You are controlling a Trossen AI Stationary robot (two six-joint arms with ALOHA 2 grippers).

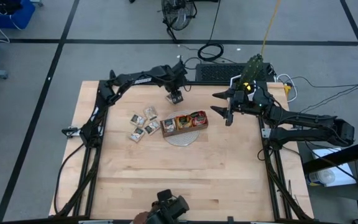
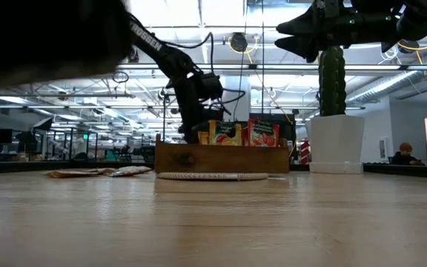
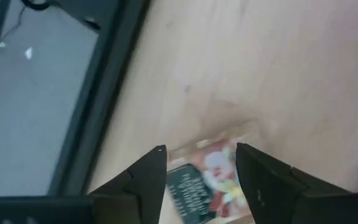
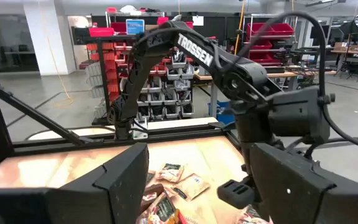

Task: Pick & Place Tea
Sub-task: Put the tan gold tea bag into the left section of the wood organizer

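1. Left gripper (image 1: pixel 176 98) hangs just past the wooden tray's (image 1: pixel 184 129) far edge, fingers (image 3: pixel 151 177) apart and holding nothing; a loose sachet lies on the table right below it.
2. Dropping straight down would meet that loose packet, clear of the tray.
3. Loose beige sachets (image 1: pixel 143 123) lie beside the tray's left end, plenty of bare table nearby.
4. Right gripper (image 1: pixel 222 106) waits partly open off the tray's right end, close enough to crowd things.
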